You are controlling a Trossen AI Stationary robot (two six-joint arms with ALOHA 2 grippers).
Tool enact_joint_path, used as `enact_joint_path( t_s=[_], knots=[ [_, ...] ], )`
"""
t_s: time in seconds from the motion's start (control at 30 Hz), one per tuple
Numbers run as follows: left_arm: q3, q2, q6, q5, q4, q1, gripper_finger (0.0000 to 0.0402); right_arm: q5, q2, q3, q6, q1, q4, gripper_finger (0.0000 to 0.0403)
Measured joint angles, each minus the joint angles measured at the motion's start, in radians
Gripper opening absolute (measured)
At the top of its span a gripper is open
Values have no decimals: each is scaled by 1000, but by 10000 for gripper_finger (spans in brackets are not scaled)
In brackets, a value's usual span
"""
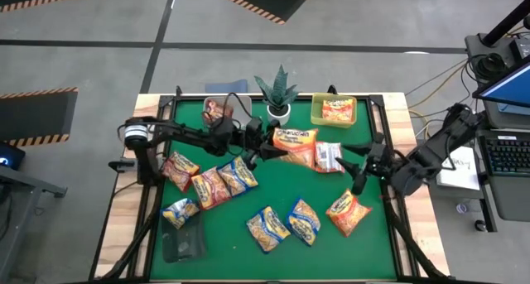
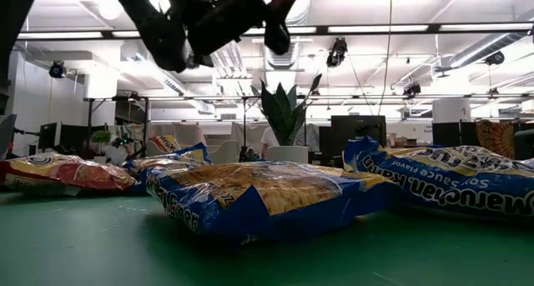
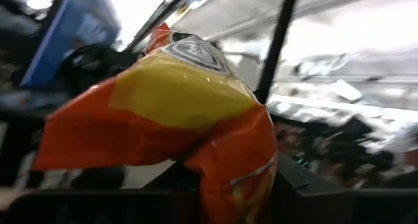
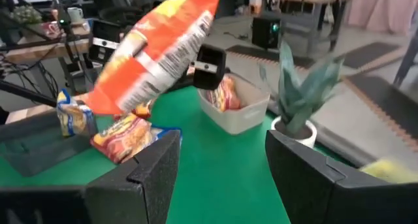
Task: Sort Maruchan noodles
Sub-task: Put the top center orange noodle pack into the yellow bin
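Observation:
My left gripper [image 1: 267, 146] is over the middle of the green mat, shut on an orange-and-yellow Maruchan noodles packet [image 1: 295, 137] [image 3: 176, 106] [image 4: 157, 48] that is up in the air. My right gripper [image 1: 359, 170] [image 4: 222, 145] hovers open to the packet's right with nothing between its fingers. Beside it lies a red-white packet [image 1: 329, 156]. More packets lie flat on the mat: red ones [image 1: 178, 170] [image 1: 210, 187], yellow-blue ones [image 1: 238, 176] [image 1: 267, 228] [image 1: 304, 221] [image 1: 180, 211] and an orange one [image 1: 348, 214]. My left gripper pinches the orange packet between its two fingers at the edge of its left end [image 1: 278, 140] [image 3: 219, 168], coming from the table's left side. The plastic bunches into a crease at the fingers. The packet is lifted clear of the mat and tilted, its far end highest [image 4: 202, 2].
A yellow-green bin [image 1: 334, 110] with an orange packet stands at the far right of the mat, and a small bin [image 1: 217, 110] with a red packet at the far left. A potted plant [image 1: 277, 93] stands between them. A clear bin [image 1: 184, 243] sits near left.

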Motion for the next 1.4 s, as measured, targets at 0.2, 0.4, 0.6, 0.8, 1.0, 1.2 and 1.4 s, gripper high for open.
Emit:
enact_joint_path(
  t_s=[0.2, 0.4, 0.6, 0.8, 1.0, 1.2, 1.4],
  knots=[
    [-27, -23, 101, -59, -173, -9, 77, -11, 14, -56, 191, 0, 2, 215],
    [-28, -23, 144, -103, -221, -13, 77, -101, 12, -56, 231, 0, 76, 215],
    [-27, -23, 189, -156, -225, -31, 77, -106, 10, -56, 195, -29, 203, 215],
    [-23, -23, 185, -194, -207, -44, 77, -176, -1, -56, 161, -108, 244, 215],
    [-22, -23, 183, -256, -151, -88, 77, -325, 0, -56, 159, -215, 285, 215],
    [-21, -23, 184, -317, -129, -108, 77, -481, 1, -56, 147, -300, 318, 215],
    [-21, -22, 184, -341, -133, -108, 77, -512, 5, -56, 128, -332, 325, 215]
  ],
)
